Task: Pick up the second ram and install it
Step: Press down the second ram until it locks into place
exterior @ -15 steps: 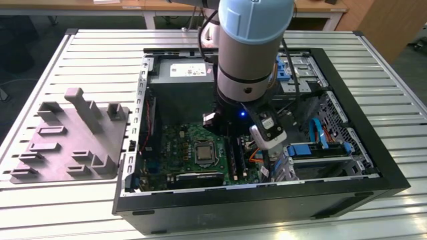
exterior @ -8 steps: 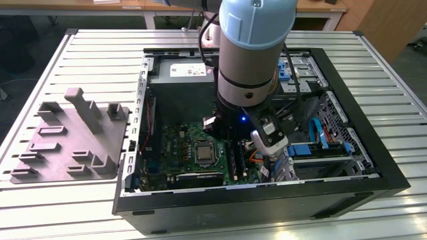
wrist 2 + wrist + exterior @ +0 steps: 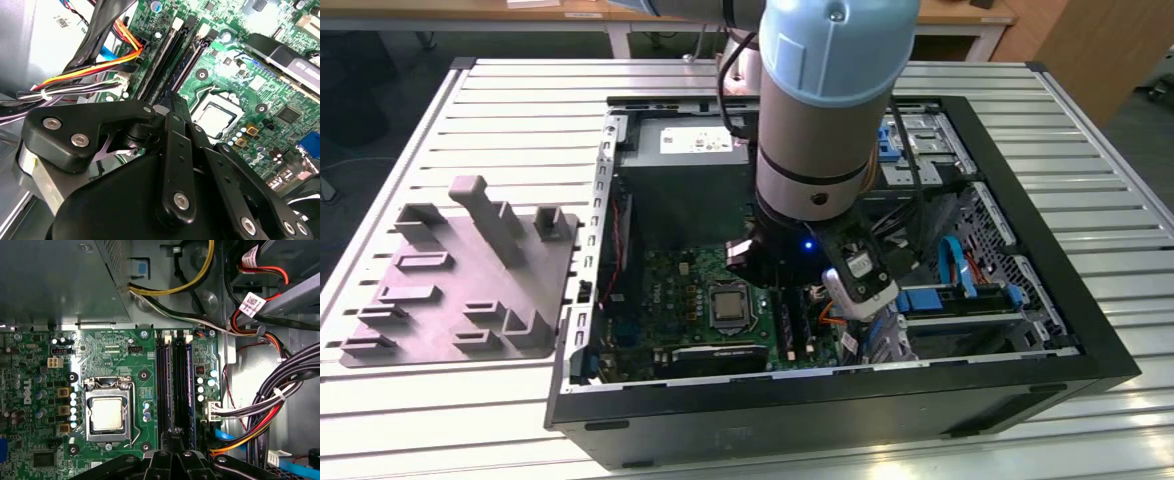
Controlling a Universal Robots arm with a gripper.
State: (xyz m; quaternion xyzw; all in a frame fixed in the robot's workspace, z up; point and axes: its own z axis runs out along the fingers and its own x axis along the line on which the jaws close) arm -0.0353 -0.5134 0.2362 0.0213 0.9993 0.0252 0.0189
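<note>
The second ram [image 3: 190, 385], a thin dark blue stick, stands on edge in one of the black motherboard slots [image 3: 162, 385], beside the processor socket [image 3: 107, 412]. It also runs along its slot in the second wrist view [image 3: 184, 72]. My gripper [image 3: 171, 100] hangs inside the open computer case [image 3: 1107, 360]. Its fingers are drawn together, and the tips [image 3: 175, 436] sit right at one end of the slots and the stick. Whether they touch the stick is hidden by the gripper body. In the exterior view the gripper [image 3: 781, 290] is low over the motherboard [image 3: 680, 290].
A grey tray with upright pegs [image 3: 467, 280] lies on the slatted table at the exterior view's left of the case. Bundled black, orange and blue cables [image 3: 280, 405] crowd one side of the slots. The power supply [image 3: 687, 150] and drive cage [image 3: 921, 140] fill the far end of the case.
</note>
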